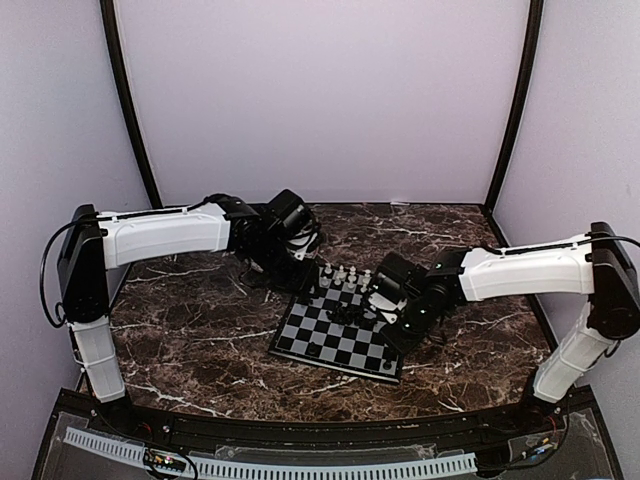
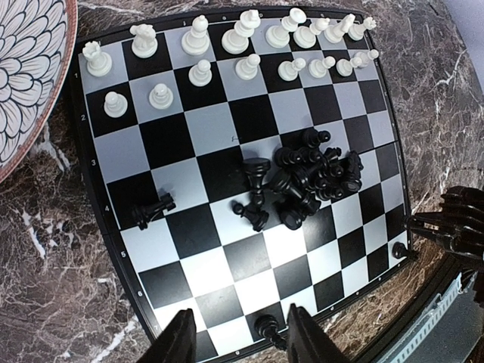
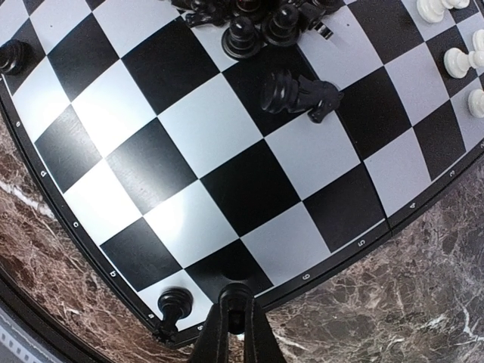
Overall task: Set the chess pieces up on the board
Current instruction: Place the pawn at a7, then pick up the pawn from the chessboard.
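Most of the round patterned plate (image 2: 26, 68) is cut off at the upper left of the left wrist view, so what it holds cannot be told. From above, both claws are dark shapes against the dark marbled worktop (image 1: 200, 340), and their jaws cannot be made out there.

On that worktop the board (image 1: 320, 345) lies at the centre of the top view. In the left wrist view the white chess pieces (image 2: 197, 38) stand in two rows along its upper edge. The black chess pieces (image 2: 314, 170) are heaped right of centre, too tangled to tell apart. To the left of the heap a lone black piece (image 2: 153, 208) lies on its side.

At the bottom edge the left claw (image 2: 240, 318) stands open, with a black chessman (image 2: 268, 329) on the board well beyond it. Neither finger touches the chessman.

At the bottom of its own view the right claw (image 3: 235, 299) is closed on something dark, its tip at the board's border. It sits just beside an upright black pawn (image 3: 174, 302) on the corner square.
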